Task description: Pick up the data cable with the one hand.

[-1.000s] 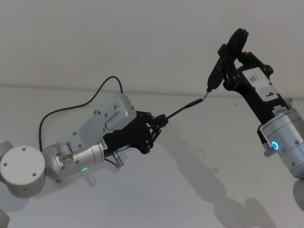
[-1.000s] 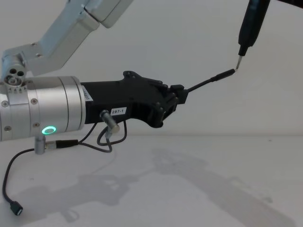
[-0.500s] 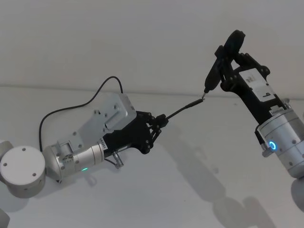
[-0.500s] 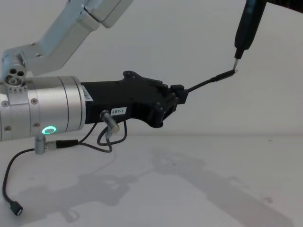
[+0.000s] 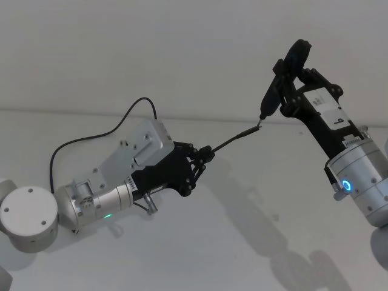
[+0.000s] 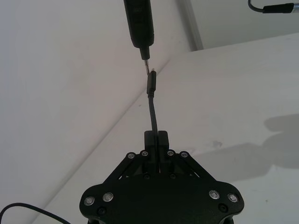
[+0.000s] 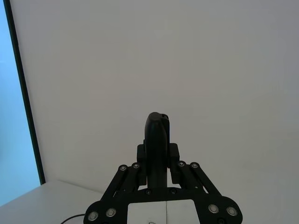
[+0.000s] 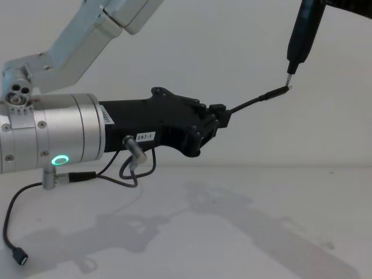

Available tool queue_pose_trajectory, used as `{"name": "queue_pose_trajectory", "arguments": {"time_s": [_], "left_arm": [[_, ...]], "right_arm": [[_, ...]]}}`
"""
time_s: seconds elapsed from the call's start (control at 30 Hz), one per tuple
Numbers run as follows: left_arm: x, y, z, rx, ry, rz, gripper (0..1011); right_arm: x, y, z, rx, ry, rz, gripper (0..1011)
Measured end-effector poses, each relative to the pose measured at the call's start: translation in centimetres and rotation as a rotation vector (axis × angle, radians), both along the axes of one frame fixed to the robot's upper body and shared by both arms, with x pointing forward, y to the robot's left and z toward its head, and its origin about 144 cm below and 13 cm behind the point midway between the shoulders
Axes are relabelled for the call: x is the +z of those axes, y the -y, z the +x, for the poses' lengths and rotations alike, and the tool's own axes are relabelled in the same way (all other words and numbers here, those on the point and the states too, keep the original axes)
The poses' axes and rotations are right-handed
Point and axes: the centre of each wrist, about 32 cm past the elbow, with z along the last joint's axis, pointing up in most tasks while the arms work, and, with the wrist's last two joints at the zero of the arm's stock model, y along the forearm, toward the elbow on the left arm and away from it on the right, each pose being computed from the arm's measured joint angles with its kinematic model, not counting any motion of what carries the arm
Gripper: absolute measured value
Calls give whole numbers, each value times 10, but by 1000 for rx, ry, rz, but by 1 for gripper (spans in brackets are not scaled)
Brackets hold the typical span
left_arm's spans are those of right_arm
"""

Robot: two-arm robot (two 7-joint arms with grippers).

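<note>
Left gripper [image 8: 220, 119]: fingers clenched on the data cable [image 8: 256, 100] just behind its plug, held above the white surface [image 8: 244, 232]. Cable judged light, limp, best gripped near that stiffer end. Right gripper [image 5: 290, 76]: fingers grasping a pen-like tool [image 8: 299, 38], tip beside the plug.

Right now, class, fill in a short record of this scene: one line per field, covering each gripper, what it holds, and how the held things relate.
left gripper: raised above the table, shut on the data cable
data cable: juts forward from the fingers, plug end up in the air
right gripper: raised, shut on a pen-like tool
pen-like tool: points down, its tip right at the plug's silver end; contact cannot be told
table: white, bearing the arms' shadows
</note>
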Motion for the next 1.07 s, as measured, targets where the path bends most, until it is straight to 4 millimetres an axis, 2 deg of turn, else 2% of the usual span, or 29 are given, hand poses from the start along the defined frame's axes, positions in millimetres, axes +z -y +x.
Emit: {"name": "queue_pose_trajectory", "arguments": {"time_s": [1.07], "left_arm": [[0,0,0,0,0,0,46]], "right_arm": [[0,0,0,-1,-2,-2,268]]}}
